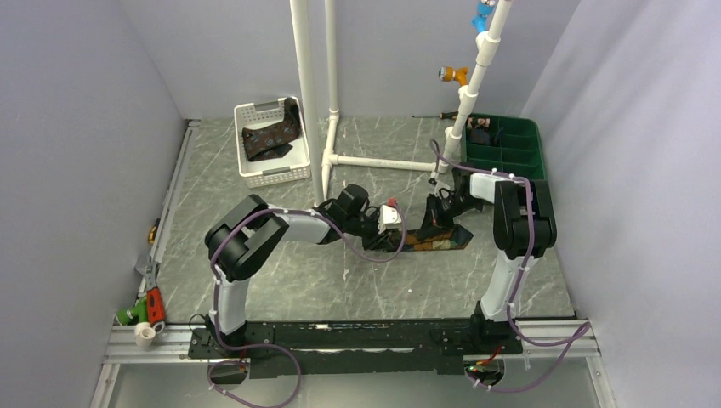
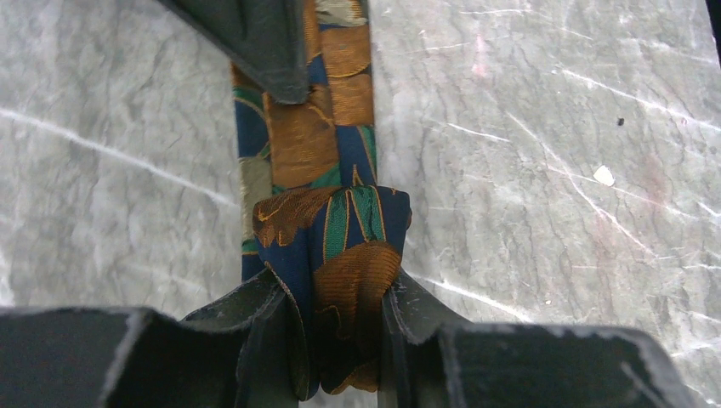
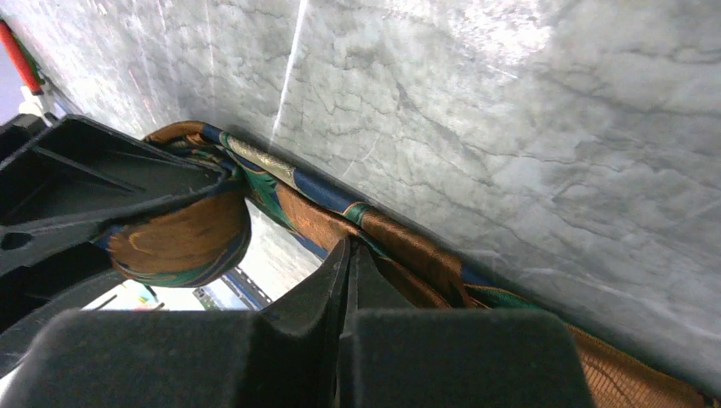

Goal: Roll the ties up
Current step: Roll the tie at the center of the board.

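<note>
one small turn in orange-teal fabric necktie (image 2: 306, 144), clamped by left gripper (image 2: 340, 293); right gripper (image 3: 347, 255) fingers together; rest unrolled.

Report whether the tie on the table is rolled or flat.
Partly rolled: the left gripper pinches a small roll at one end of the tie; the rest lies flat.

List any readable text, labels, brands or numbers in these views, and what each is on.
None: no legible text in any view.
The tie shows only a printed orange, blue and green pattern, with no label in sight.
The white basket and the green bin show no markings.
The hand tools at the table's left edge are too small to read, if they carry any print.
</note>
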Robot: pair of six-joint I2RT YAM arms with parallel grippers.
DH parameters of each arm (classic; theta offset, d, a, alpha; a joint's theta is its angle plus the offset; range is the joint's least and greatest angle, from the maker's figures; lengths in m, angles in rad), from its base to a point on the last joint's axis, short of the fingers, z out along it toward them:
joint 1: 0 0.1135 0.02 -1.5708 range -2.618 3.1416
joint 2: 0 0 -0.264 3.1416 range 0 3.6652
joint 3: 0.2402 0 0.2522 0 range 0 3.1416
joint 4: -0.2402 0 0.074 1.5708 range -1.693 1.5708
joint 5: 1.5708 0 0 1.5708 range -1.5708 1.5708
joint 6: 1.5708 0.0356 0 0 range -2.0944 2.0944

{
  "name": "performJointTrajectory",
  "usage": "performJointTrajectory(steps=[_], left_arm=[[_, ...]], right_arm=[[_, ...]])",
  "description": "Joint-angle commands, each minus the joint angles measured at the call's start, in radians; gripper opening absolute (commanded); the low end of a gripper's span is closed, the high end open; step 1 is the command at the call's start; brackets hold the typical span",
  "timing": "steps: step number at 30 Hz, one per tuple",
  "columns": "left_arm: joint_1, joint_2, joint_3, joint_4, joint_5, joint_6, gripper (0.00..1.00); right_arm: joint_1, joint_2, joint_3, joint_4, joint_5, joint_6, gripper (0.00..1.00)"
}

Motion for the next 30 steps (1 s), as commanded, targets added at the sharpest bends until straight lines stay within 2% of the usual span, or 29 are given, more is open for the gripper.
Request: performJointTrajectory(steps=[1,5,7,9,10,11,12,17,21,26,28,30], left_arm=[[0.018,-0.085,-0.019,-0.061,-0.114,-0.097,0.21],[0.008,-0.062,-0.014,-0.14,-0.193,-0.044,0.22],[-0.002,-0.035,-0.013,-0.175,-0.22,0.0,0.23],[-0.014,-0.003,-0.002,-0.235,-0.24,0.031,0.26],[-0.019,0.008,-0.002,-0.249,-0.248,0.041,0.28],[-0.022,0.018,0.0,-0.262,-0.254,0.047,0.3],[-0.026,0.024,0.001,-0.27,-0.256,0.052,0.3],[-0.029,0.037,0.006,-0.28,-0.246,0.057,0.35],[-0.031,0.044,0.022,-0.294,-0.24,0.061,0.35],[-0.031,0.05,0.035,-0.302,-0.234,0.063,0.35],[-0.031,0.054,0.04,-0.302,-0.234,0.064,0.35],[-0.032,0.057,0.045,-0.302,-0.232,0.063,0.35]], right_arm=[[0.007,0.049,-0.031,0.019,0.17,-0.048,0.0],[0.007,0.052,-0.006,0.012,0.169,-0.058,0.0],[0.008,0.036,0.019,-0.006,0.112,-0.069,0.04],[0.008,0.0,0.039,-0.031,0.013,-0.077,0.15],[0.007,-0.024,0.042,-0.039,-0.037,-0.073,0.23],[0.009,-0.05,0.04,-0.042,-0.086,-0.063,0.36],[0.01,-0.074,0.033,-0.042,-0.137,-0.053,0.43],[0.068,-0.115,0.008,-0.007,-0.295,0.021,0.61],[0.117,-0.092,0.006,0.044,-0.313,0.073,0.63],[0.155,-0.041,0.006,0.046,-0.292,0.05,0.6],[0.157,-0.025,-0.003,0.041,-0.277,0.025,0.52],[0.156,-0.01,-0.013,0.047,-0.237,0.011,0.34]])
